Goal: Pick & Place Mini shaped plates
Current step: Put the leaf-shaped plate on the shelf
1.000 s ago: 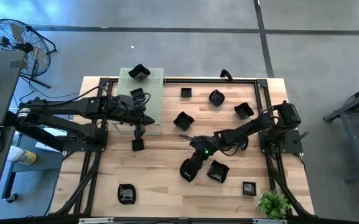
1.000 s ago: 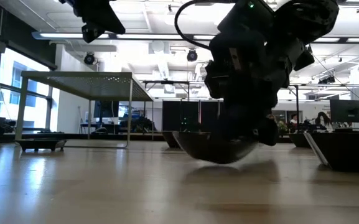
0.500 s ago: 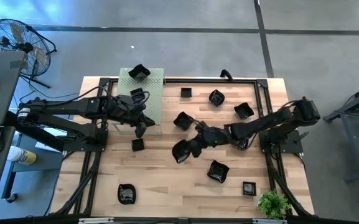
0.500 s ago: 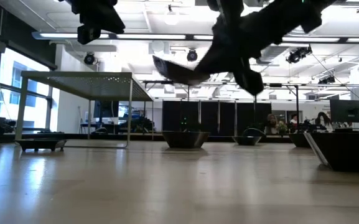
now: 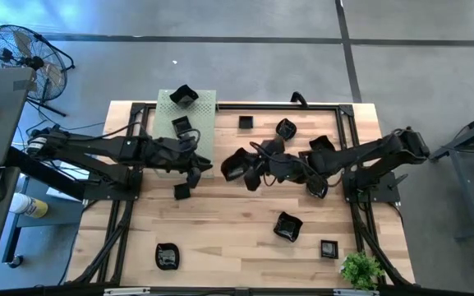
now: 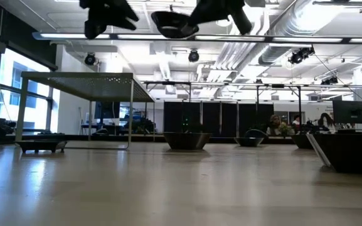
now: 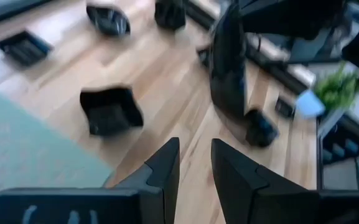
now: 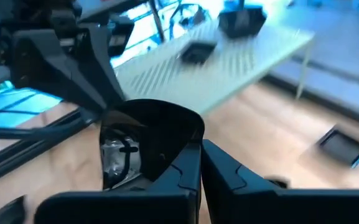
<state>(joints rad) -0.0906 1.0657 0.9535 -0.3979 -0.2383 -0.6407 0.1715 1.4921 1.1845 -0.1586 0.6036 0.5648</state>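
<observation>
- The pale wooden plank worktop (image 5: 220,238) with a dark metal frame is carrying the whole scene, both dark arms reaching in over it from its two sides.
- The pale green perforated board (image 5: 197,140), raised on thin legs, is standing at the worktop's far left part; two glossy black mini shaped plates are lying on it, one at the middle of its far edge (image 5: 183,95) and a smaller one (image 5: 181,126) nearer the middle.
- The right arm is stretching across the worktop's middle towards the board, and the right claw (image 5: 253,168) is clenching the rim of a larger glossy black wavy-rimmed plate (image 5: 234,164); in the low view that plate (image 6: 174,24) is hanging high above the wood.
- The left claw (image 5: 194,174) is hovering over the near edge of the board, its two dark fingers (image 7: 160,174) standing slightly apart and grasping nothing.
- A small black square plate (image 5: 181,191) is lying on the wood just beside the left claw.
- More black plates are lying scattered: three towards the far right (image 5: 286,129), one square near the far edge (image 5: 246,122), one in the middle right (image 5: 287,226), one at the near left (image 5: 167,256) and a tiny one at the near right (image 5: 329,248).
- A small green plant (image 5: 360,270) is sitting at the near right corner.
</observation>
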